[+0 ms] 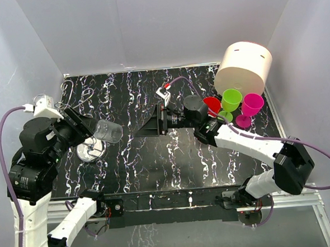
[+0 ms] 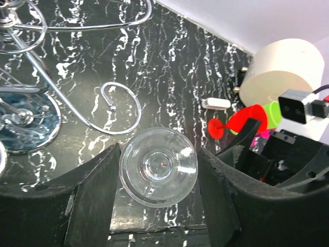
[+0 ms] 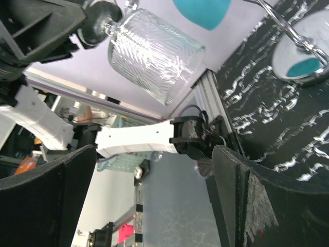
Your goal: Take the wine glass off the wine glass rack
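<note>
A clear wine glass [image 1: 108, 131] lies sideways in the air, and my left gripper [image 1: 92, 130] is shut on its foot end. In the left wrist view the wine glass [image 2: 158, 165] shows end-on, touching both black fingers [image 2: 92, 195]. The wine glass rack stands just below and left of it, with its shiny base disc [image 1: 90, 150] and its wire loops [image 1: 76, 92] free of the glass. My right gripper [image 1: 144, 126] is open, a short way to the right of the glass and pointing at it. The patterned bowl [image 3: 154, 56] hangs above its spread fingers [image 3: 241, 195], which hold nothing.
A large cream cylinder [image 1: 244, 67] stands at the back right. In front of it are red [image 1: 212, 105], green [image 1: 231, 100] and pink [image 1: 252, 104] plastic goblets, close behind my right arm. Rack loops [image 2: 121, 105] and the base disc [image 2: 25, 121] lie left of the glass.
</note>
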`<state>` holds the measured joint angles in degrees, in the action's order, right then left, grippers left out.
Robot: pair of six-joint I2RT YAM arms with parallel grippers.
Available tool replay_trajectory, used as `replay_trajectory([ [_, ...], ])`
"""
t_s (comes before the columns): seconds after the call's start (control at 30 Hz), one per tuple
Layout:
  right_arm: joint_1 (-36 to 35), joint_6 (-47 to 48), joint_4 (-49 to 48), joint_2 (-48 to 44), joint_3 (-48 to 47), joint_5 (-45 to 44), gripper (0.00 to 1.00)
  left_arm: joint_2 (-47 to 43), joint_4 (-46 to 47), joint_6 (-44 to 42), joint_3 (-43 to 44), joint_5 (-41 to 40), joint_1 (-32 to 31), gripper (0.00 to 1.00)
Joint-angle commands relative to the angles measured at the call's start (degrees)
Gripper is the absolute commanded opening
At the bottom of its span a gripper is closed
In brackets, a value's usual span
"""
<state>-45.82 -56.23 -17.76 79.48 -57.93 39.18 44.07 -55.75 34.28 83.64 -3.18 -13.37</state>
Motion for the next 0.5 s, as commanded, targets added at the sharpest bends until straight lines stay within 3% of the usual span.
replay_trajectory([
  [0.0, -1.05, -7.76, -16.39, 0.17, 1.49, -5.08, 0.93, -2.28, 10.47, 5.45, -1.46, 2.79, -0.22, 0.37],
  [0.47, -4.73, -19.31, -32.53, 6.02, 1.90, -13.18, 0.82, -6.90, 20.32, 12.86, -9.25, 4.34, -0.20, 0.37],
])
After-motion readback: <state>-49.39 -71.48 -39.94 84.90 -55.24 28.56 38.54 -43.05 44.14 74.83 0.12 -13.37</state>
